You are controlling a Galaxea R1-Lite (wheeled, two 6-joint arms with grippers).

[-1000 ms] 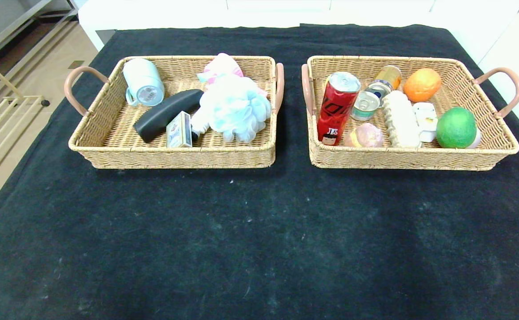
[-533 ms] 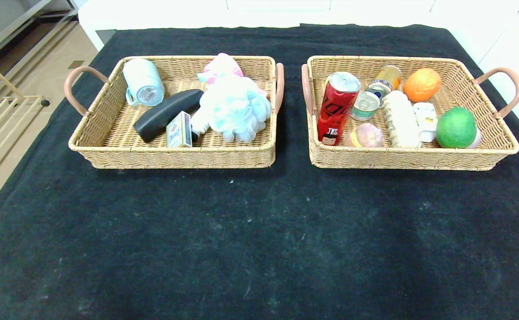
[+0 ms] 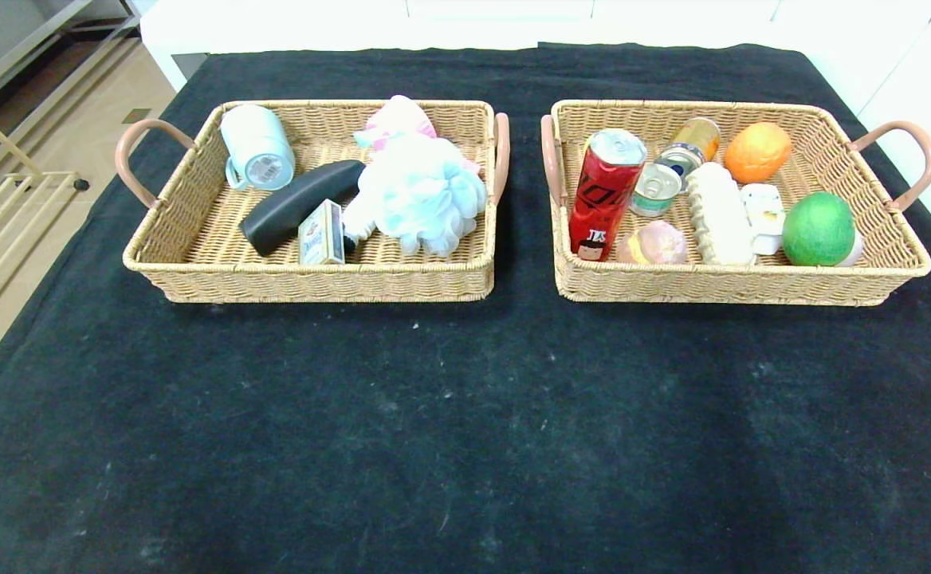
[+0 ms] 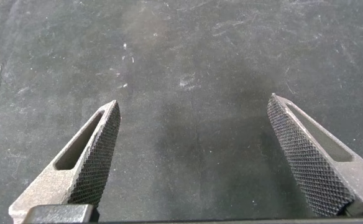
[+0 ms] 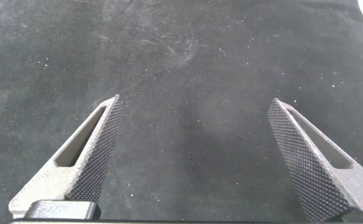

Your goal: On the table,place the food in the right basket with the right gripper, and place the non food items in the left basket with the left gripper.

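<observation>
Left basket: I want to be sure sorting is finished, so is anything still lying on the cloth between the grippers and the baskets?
Nothing visible: the table in front of the left basket and right basket is bare. The left gripper and right gripper hang open over bare cloth.

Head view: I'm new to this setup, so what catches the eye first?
Two wicker baskets sit side by side on the black table. The left basket holds a blue pouf; the right basket holds a red can and a green fruit.
</observation>
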